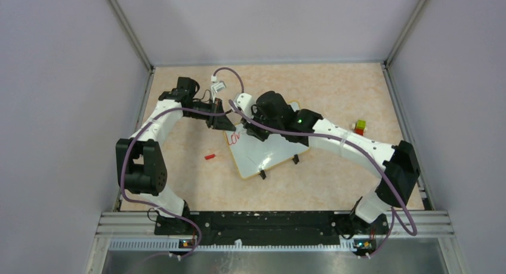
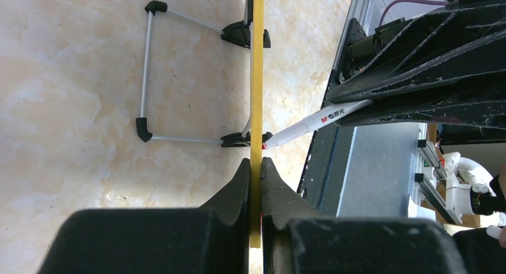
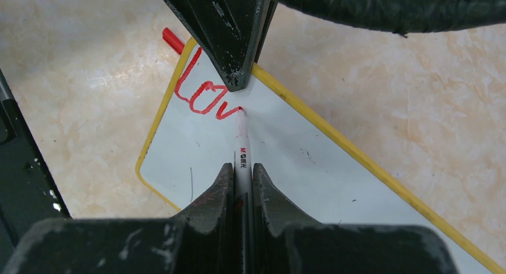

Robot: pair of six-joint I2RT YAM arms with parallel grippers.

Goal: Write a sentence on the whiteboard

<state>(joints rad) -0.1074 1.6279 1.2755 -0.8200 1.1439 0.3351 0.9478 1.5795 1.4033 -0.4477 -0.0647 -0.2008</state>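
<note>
Right gripper [image 3: 241, 166]: jaws nearly shut, clamped on a white marker [image 3: 241, 139]. The barrel runs straight out between the fingers, with black and red print on it. Its red tip touches the board [image 3: 310, 172] at the end of the last red stroke.

Sentence [image 3: 203, 95]: three red letters, "Lov", in the board's corner close under the rim. The tip sits at the top of the "v". Nothing else is written, and the rest of the white face carries only a few faint dark specks.

Left gripper [image 2: 256, 162]: jaws closed to a narrow slit, pinching the board's yellow rim edge-on. From the right wrist, one of its black fingers comes down over the rim just above the letters.

Board, seen from above [image 1: 271, 154]: near the middle of the table [image 1: 334, 89], turned askew, between the two arms. Two black clip feet [image 1: 262, 174] are on its near edge. From the left wrist, a thin wire frame [image 2: 145, 71] with black corners runs out from these clips on the side away from the marker.

Loose items: a small red cap [image 1: 209, 156] on the table left of the board, apart from it. A small yellow, green and red block [image 1: 360, 127] lies to the right, beyond the right arm.
</note>
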